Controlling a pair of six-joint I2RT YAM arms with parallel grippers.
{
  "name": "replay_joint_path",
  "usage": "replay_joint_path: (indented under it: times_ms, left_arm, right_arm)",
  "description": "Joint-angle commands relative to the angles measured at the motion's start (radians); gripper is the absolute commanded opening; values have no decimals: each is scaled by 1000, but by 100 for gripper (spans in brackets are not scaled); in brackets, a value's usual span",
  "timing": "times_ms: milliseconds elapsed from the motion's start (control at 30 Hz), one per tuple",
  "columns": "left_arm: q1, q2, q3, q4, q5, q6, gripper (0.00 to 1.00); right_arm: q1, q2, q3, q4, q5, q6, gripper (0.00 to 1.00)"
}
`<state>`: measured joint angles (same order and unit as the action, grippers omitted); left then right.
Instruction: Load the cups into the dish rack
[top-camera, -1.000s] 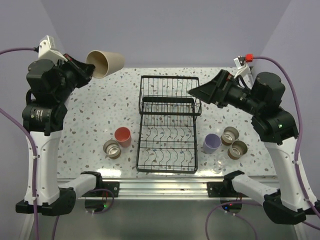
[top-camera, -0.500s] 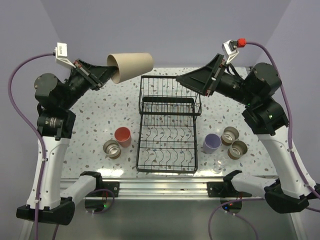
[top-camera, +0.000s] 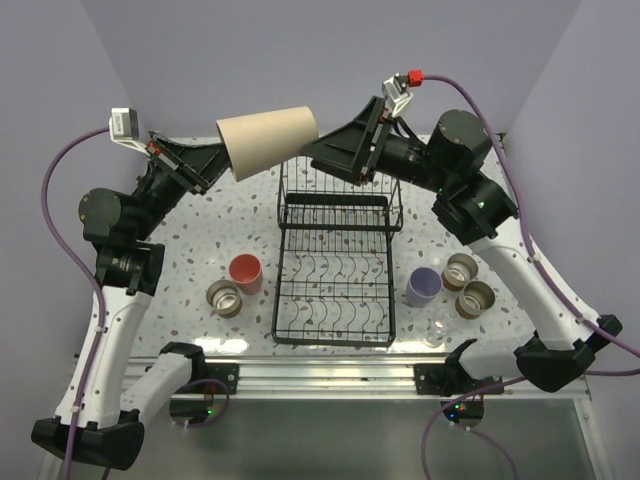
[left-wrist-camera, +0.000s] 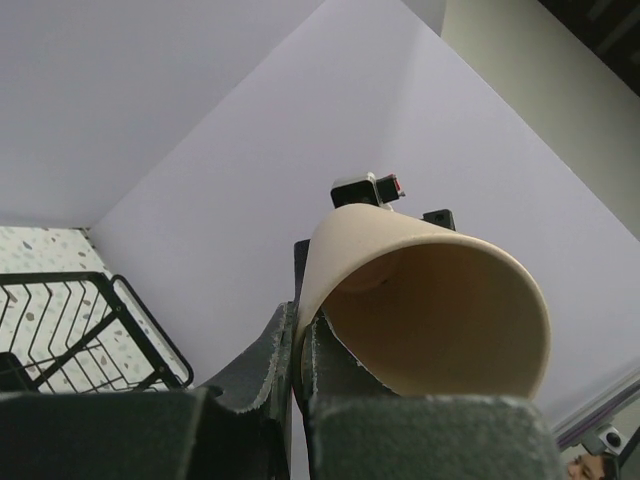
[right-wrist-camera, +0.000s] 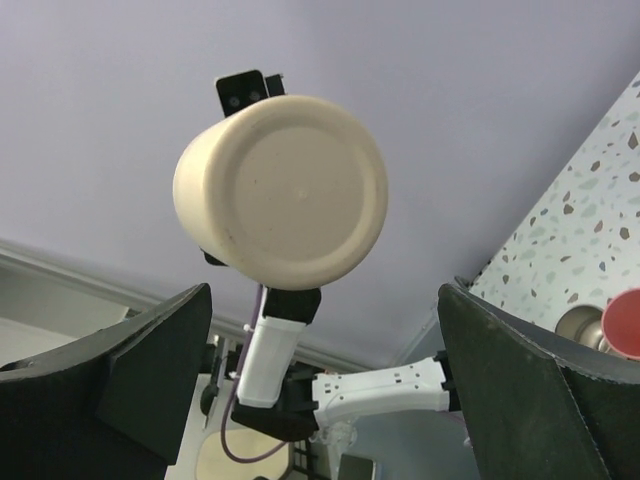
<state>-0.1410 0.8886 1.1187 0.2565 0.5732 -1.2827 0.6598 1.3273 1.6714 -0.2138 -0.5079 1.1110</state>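
Left fingers (left-wrist-camera: 262, 372) are clenched on the rim of the tall beige cup (top-camera: 268, 140), held sideways high above the rack (top-camera: 335, 265), at its far end. Right fingers (right-wrist-camera: 150, 350) gape wide, facing its base without touching. The cup looks light, stiff and smooth, so grasp it across its wall.

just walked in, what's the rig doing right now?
The left gripper holds the tall beige cup by its rim, on its side in the air near the far end of the dish rack. The right gripper is open, facing the cup's base, apparently set for a handover. The rack holds no cups; the pink cup, lavender cup, three tan-brown cups and clear glass sit beside it.
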Motion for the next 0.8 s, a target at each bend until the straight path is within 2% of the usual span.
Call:
replay_joint_path:
  times_ms: [0,200,633,767]
  left_arm:
    - [-6,-10,-8,130,1,-64,0]
    - [-8,-4,-23,145,8,-73,0]
    - [-22,4,-97,204,-4,-90,0]
    - [-23,-8,-97,179,-10,-78,0]
  right_arm:
    - [3,-16,33,135,51,42,98]
    - [20,-4,-15,270,92,162,98]
    - [135,82,51,277,170,161,96]
    - [147,93,45,301,184,170,90]
